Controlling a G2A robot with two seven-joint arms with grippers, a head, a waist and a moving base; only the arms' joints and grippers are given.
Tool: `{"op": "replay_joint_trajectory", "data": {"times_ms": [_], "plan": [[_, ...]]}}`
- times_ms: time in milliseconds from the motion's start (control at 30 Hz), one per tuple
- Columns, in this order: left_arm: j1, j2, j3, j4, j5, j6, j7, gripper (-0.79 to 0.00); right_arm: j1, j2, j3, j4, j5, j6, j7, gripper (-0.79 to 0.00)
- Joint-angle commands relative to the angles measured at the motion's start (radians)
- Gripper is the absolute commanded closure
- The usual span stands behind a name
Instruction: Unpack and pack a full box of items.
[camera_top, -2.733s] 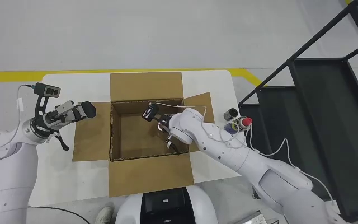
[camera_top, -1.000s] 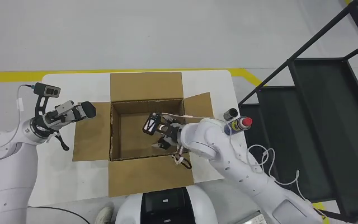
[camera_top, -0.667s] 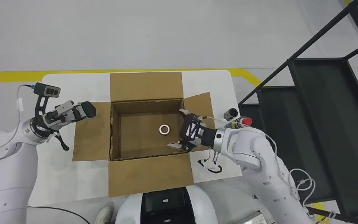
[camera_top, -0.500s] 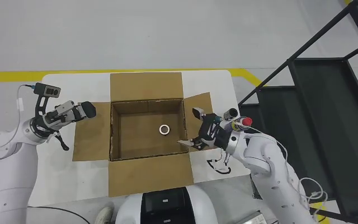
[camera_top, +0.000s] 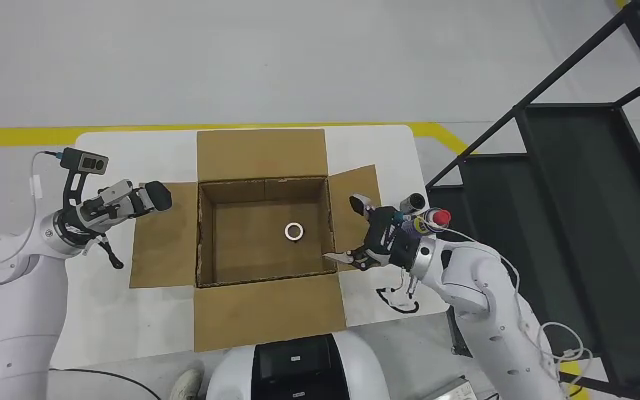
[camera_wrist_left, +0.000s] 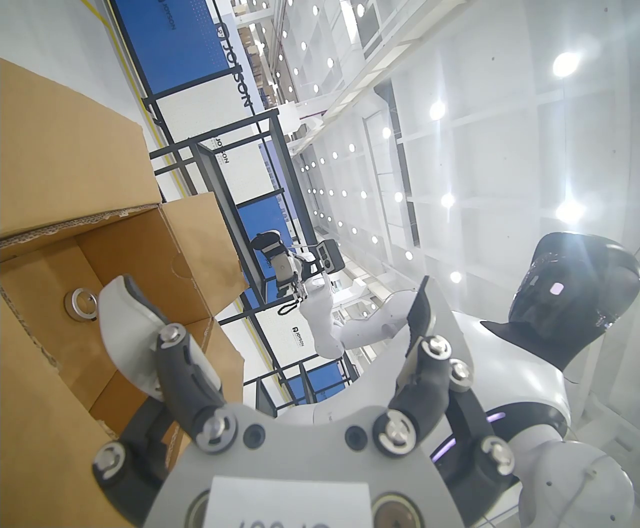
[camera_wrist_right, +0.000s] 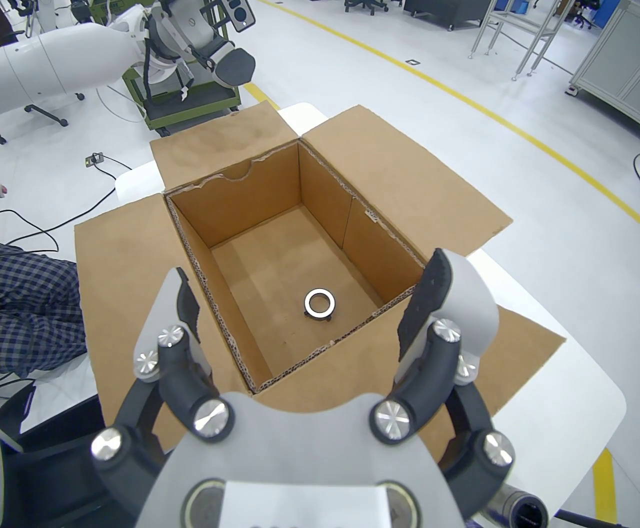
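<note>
cans (camera_top: 437, 216) partly hidden behind right arm (camera_top: 470, 285)

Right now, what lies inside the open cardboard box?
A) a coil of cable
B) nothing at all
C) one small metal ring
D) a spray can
C: a single small metal ring lies on the floor of the box, with nothing else in there.

I've got the box (camera_top: 262, 153) mid-counter (camera_top: 105, 320), a ring (camera_top: 293, 231) on its floor, and cans (camera_top: 412, 206) at the counter's right edge.
</note>
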Motion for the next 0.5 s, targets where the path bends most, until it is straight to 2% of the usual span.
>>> {"op": "replay_joint_trajectory", "data": {"times_ms": [0,67,200,467], "plan": [[0.000,0.000,0.000,0.000,0.000,0.000,0.000,-0.785,-0.001,0.000,0.001,0.001,0.005,0.005,-0.007,-0.785],[0.000,0.000,0.000,0.000,0.000,0.000,0.000,-0.785,-0.014,-0.001,0.024,0.011,0.011,0.048,-0.056,-0.785],[0.000,0.000,0.000,0.000,0.000,0.000,0.000,-0.785,-0.084,0.003,0.084,0.048,-0.042,0.061,-0.235,-0.785],[0.000,0.000,0.000,0.000,0.000,0.000,0.000,-0.785,-0.217,0.004,0.210,0.213,-0.163,0.158,-0.704,-0.785]]}}
